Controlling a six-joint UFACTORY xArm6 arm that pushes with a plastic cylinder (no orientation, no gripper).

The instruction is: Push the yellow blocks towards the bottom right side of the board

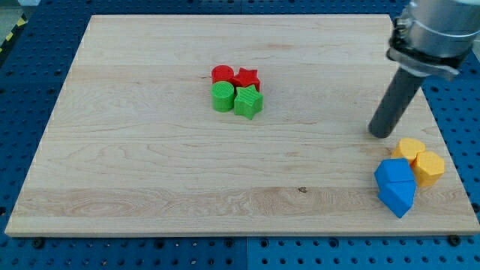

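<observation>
Wooden board [150, 172] lying pale, grain showing, on blue pegboard [30, 75].

My tip [381, 135]: end of smooth dark rod, no jaws fitted, holding nothing, sitting just above-left of yellow blocks, small gap showing.

Two yellow blocks touching each other near board's bottom right corner: rounded yellow block [409, 150], yellow hexagonal block [429, 168].

Two blue angular blocks [395, 186] resting against yellow pair's lower left.

Well apart, toward board's middle top: red cylinder [221, 73], red star [246, 78], green cylinder [222, 97], green star [248, 102] clustering tightly, ridged surfaces.
</observation>
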